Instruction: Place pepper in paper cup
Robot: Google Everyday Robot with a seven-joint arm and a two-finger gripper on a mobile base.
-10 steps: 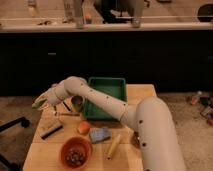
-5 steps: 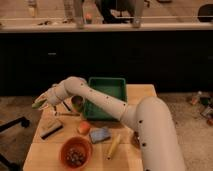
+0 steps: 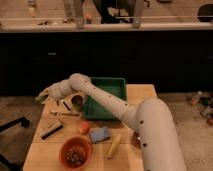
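Observation:
My gripper (image 3: 44, 96) hangs over the table's far left edge at the end of the long white arm, left of a dark round can (image 3: 77, 102). Its jaws are shut. A slim green tip, the pepper (image 3: 38, 98), pokes out at its left end, held above the table. The paper cup is hidden; I cannot pick it out around the pale gripper.
A green tray (image 3: 118, 85) sits at the back centre of the wooden table (image 3: 45, 147). In front lie an orange fruit (image 3: 84, 127), a blue sponge (image 3: 100, 134), a long yellow item (image 3: 114, 146), an orange bowl (image 3: 76, 151) and a dark bar (image 3: 51, 129).

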